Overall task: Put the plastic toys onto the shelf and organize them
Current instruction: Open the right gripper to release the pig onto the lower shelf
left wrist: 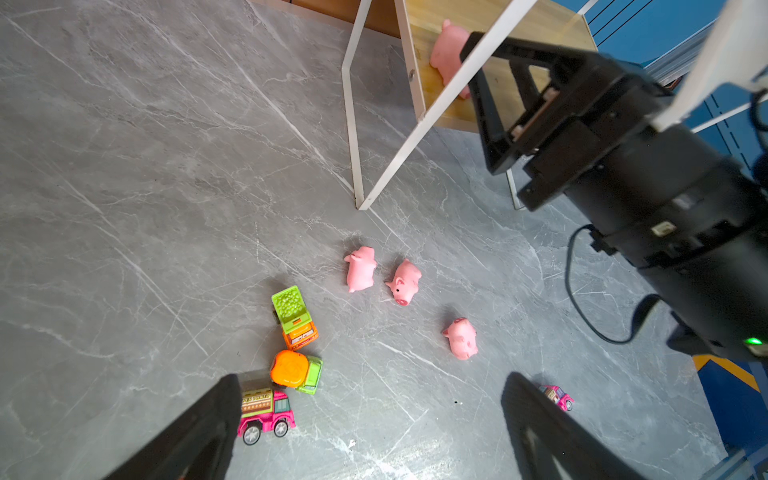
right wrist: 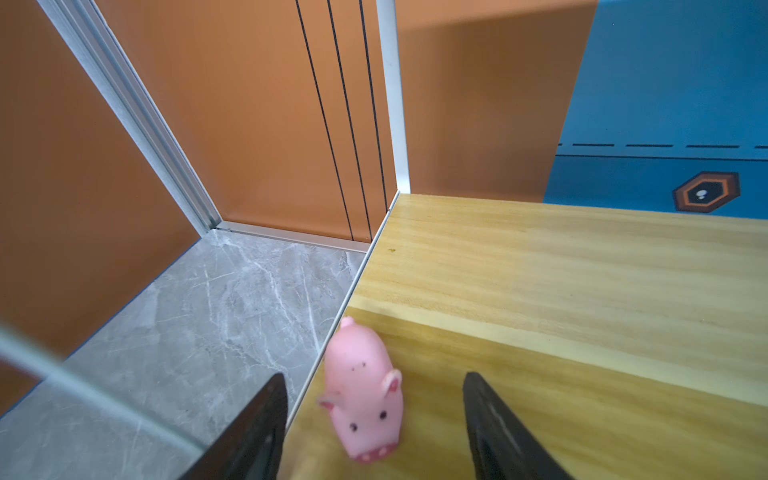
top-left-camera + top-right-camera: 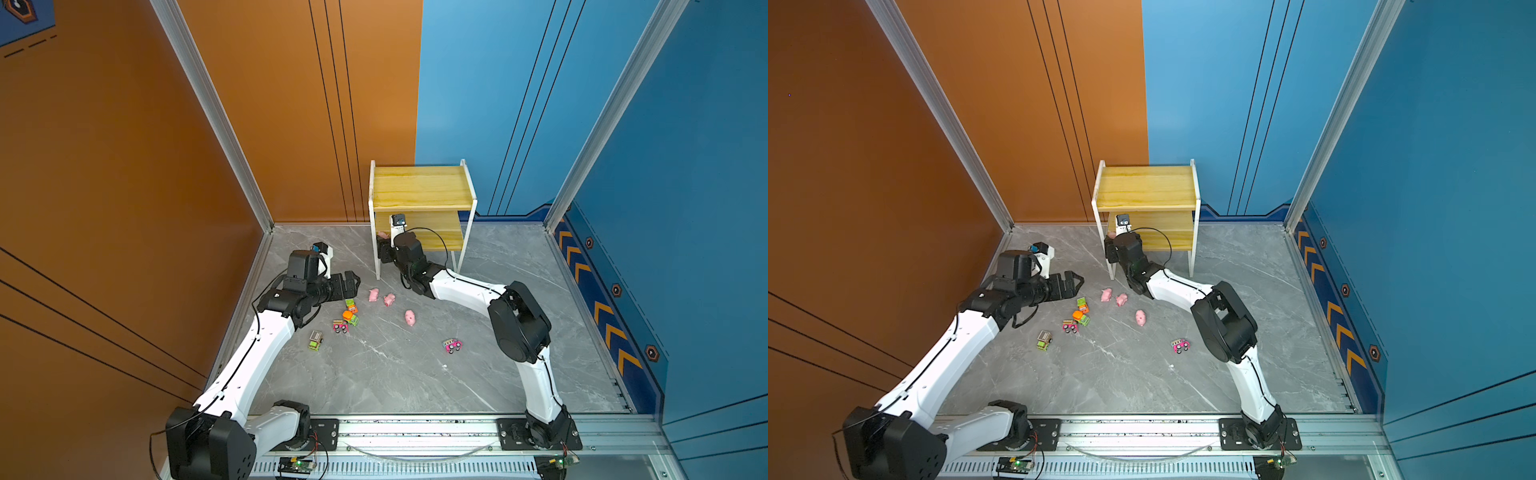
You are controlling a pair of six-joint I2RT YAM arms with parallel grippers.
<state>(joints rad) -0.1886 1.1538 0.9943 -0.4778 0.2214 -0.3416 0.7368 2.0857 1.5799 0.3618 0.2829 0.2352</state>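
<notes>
Nearest the rail, a lone pink truck (image 3: 452, 345) and a yellow-green truck (image 3: 315, 340) sat on the grey floor (image 3: 395, 382), with three more trucks (image 3: 348, 318) bunched just beyond. Past them lay three pigs (image 3: 389, 299), each apart from the others. The left gripper (image 1: 372, 376) hung over the bunched trucks, jaws spread wide and nothing between them.

Farthest back stood the shelf (image 3: 419, 187), its upper board bare. The right gripper (image 2: 374, 374) reached in at the lower board (image 2: 561, 395), jaws parted, with a clear gap on either side of the fourth pig (image 2: 361, 399). That pig stood right at the board's side edge, beside the white frame (image 1: 351, 124) (its outline was smeared, so it may not have been settled).

The step in hand looked like closing on this pig. To do it well, I judged, the jaws should centre on the pig and close evenly before the arm draws back. A sideways nudge could tip the pig off the edge. One finger (image 2: 266, 415) lay outside the board, so the frame leg needed minding on the way out.
</notes>
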